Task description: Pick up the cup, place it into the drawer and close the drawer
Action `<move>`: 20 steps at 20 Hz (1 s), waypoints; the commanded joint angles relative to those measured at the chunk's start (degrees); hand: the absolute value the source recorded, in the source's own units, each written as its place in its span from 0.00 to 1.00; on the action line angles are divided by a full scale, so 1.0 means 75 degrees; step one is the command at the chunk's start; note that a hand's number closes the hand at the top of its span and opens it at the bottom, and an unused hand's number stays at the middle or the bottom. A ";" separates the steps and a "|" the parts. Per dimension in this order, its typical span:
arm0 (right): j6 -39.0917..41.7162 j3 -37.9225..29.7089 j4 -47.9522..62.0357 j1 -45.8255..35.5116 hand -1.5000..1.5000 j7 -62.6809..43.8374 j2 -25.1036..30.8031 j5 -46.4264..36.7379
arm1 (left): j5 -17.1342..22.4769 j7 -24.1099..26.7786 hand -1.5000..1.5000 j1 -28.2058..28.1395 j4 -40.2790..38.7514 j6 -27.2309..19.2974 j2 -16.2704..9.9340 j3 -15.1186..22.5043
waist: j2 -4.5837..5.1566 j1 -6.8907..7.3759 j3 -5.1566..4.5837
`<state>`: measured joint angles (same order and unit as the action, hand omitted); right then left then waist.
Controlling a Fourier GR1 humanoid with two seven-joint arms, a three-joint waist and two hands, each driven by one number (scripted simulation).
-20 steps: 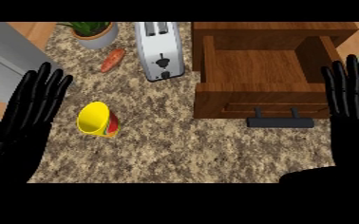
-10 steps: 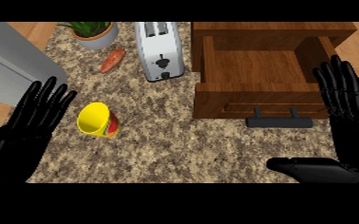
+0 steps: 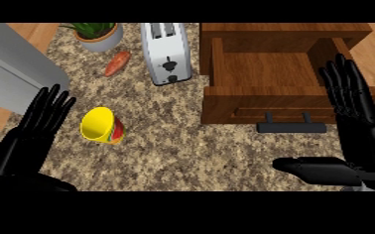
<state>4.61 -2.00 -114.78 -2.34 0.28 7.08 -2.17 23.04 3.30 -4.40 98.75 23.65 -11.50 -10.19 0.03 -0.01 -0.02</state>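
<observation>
The desk [image 3: 190, 148] looks like speckled granite in brown, tan and black, polished smooth. The drawer [image 3: 271, 74] is warm brown wood with visible grain and a soft sheen; its handle [image 3: 290, 127] is matt black. The cup [image 3: 101, 125] seems glossy yellow plastic with coloured bands. The toaster [image 3: 167, 52] has a brushed, silvery metal shell. Both the left robot hand [image 3: 36, 129] and the right robot hand [image 3: 351, 101] are glossy black.

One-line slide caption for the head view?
Yellow cup lies on the counter beside the open left hand; the drawer stands open.
</observation>
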 commanded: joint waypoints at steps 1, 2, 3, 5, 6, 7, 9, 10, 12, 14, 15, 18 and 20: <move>0.0262 -0.0316 0.0270 -0.0022 0.00 0.0202 0.0155 0.0319 | -0.1034 0.1001 0.00 0.0287 -0.1450 -0.0025 0.0195 -0.0034 | 0.0008 -0.0034 0.0000; 0.0114 -0.0125 0.0108 -0.0138 0.00 -0.0059 0.0059 0.0092 | -0.0794 0.1194 0.00 0.0248 -0.1663 0.0254 -0.0119 -0.0424 | 0.0002 -0.0013 -0.0001; 0.0061 0.0265 -0.0681 0.0523 0.00 -0.0246 -0.0089 -0.0164 | -0.1060 0.1089 0.00 0.0150 -0.1563 -0.0015 -0.0033 -0.0308 | -0.0008 -0.0039 -0.0001; 0.0017 -0.0263 0.0327 -0.0745 0.00 -0.0300 0.0131 0.0048 | -0.1227 0.1539 0.00 0.0178 -0.2071 0.0214 -0.0186 -0.0426 | 0.0002 0.0019 0.0000; 0.0249 -0.0108 -0.0026 0.0338 0.00 0.0189 0.0031 0.0072 | -0.1447 0.1780 0.00 0.0815 -0.2953 0.0038 -0.0187 -0.0497 | 0.0003 -0.0049 0.0000; 0.0088 -0.0232 -0.0050 -0.0614 0.00 -0.0580 0.0198 0.0075 | -0.1585 0.1896 0.00 0.1045 -0.3289 0.0024 -0.0366 -0.0587 | 0.0007 -0.0033 -0.0003; 0.0097 -0.0201 -0.0158 -0.0107 0.00 -0.0327 0.0050 0.0025 | -0.1702 0.2250 0.00 0.1144 -0.3900 0.0098 -0.0350 -0.0604 | 0.0001 -0.0032 0.0000; 0.0564 -0.0596 0.0174 0.0177 0.00 0.0253 0.0326 0.0512 | -0.1851 0.2657 0.00 0.0915 -0.4280 0.0252 -0.0476 -0.0677 | 0.0009 -0.0050 0.0000; 0.0250 -0.0224 -0.0046 -0.0121 0.00 -0.0117 0.0061 0.0157 | -0.2358 0.3044 0.00 0.0790 -0.4424 -0.0211 -0.0229 -0.0494 | 0.0001 -0.0017 0.0000; 0.0635 -0.0778 0.0138 0.0122 0.00 0.0092 0.0338 0.0704 | -0.2598 0.3427 0.00 0.1138 -0.5214 -0.0263 -0.0241 -0.0438 | 0.0002 -0.0039 0.0001; 0.0462 -0.0404 0.0494 -0.0187 0.00 0.0242 0.0162 0.0203 | -0.2464 0.3565 0.00 0.1337 -0.5559 -0.0173 -0.0444 -0.0667 | 0.0003 -0.0016 0.0000; 0.0548 -0.0297 0.0171 0.0058 0.00 0.0225 0.0106 0.0197 | -0.2563 0.4147 0.00 0.2322 -0.7178 0.0121 -0.0785 -0.0804 | 0.0007 -0.0055 -0.0002; 0.0413 -0.0643 0.0400 -0.0615 0.00 -0.0230 0.0267 0.0352 | -0.2864 0.4940 0.00 0.2325 -0.7893 0.0044 -0.0669 -0.0699 | 0.0011 -0.0042 -0.0004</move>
<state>8.04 -5.68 -113.04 -3.24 0.70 8.49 0.01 3.96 33.59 9.54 49.81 23.71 -15.72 -15.24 0.08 -0.34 -0.03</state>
